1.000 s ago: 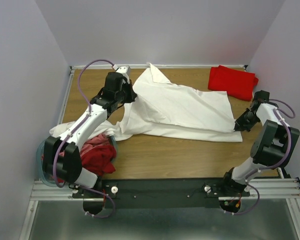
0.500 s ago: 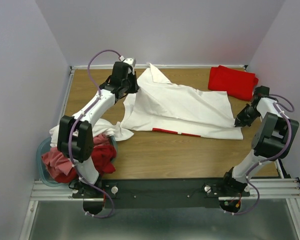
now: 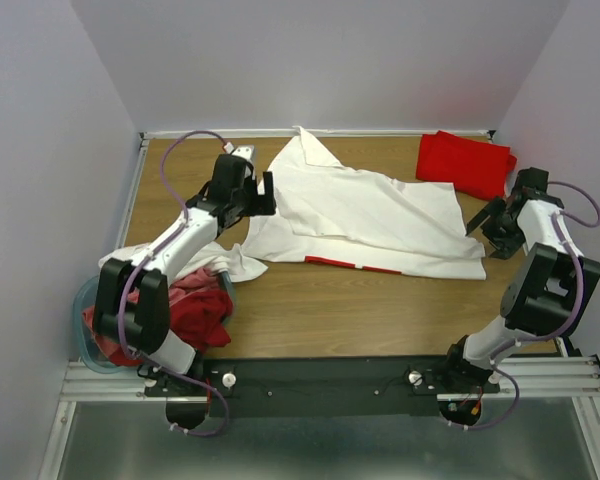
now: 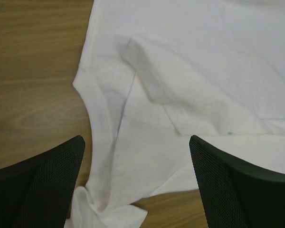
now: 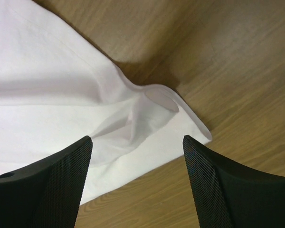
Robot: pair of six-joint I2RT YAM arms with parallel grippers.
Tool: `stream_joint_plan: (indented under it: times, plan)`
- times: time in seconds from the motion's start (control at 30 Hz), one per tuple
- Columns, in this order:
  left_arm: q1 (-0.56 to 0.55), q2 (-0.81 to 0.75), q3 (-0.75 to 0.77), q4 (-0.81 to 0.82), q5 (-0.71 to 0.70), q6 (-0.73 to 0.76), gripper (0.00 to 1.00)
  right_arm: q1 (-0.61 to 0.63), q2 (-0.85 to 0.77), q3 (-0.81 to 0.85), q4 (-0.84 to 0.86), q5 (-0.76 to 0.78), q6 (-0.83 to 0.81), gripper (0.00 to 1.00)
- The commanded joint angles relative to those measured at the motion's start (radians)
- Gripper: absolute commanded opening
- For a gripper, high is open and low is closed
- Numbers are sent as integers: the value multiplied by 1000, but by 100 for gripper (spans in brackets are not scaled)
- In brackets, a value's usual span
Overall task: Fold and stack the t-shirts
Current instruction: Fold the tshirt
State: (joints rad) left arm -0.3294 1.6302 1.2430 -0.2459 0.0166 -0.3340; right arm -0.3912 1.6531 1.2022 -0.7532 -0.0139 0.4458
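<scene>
As left gripper (image 3: 268, 197) and right gripper (image 3: 480, 232) hover w/ jaws apart, holding nothing, at opp. ends of white t-shirt (image 3: 370, 225), it lies spread mid-frame, prob. ready for folding; folded red t-shirt (image 3: 467, 163) upper right likely starts the stack.

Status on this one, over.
Left pincer, right pincer open over white t-shirt, spread mid-table. Red t-shirt folded, far right corner. Nothing blocking.

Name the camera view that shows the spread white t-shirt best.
Top external: it alone shows the whole white t-shirt, spread on the table. The left wrist view shows only a creased patch by its left edge, the right wrist view only its right corner.
</scene>
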Motion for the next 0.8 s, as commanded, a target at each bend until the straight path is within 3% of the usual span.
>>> stream_joint_plan:
  times: [0.0,0.2,0.37,0.77]
  plan:
    - [3,-171,-206,57,-21,-20,98,-3,-64,-73,2,77,24,84]
    - [3,-265,-388,106,20,-28,95,-12,-78,-150,8,101,47,84]
    - [3,-253,-436,125,32,-39,93,-15,-92,-205,21,98,59,84]
    - [3,-101,-372,183,42,-59,82,-21,-92,-260,75,54,85,83]
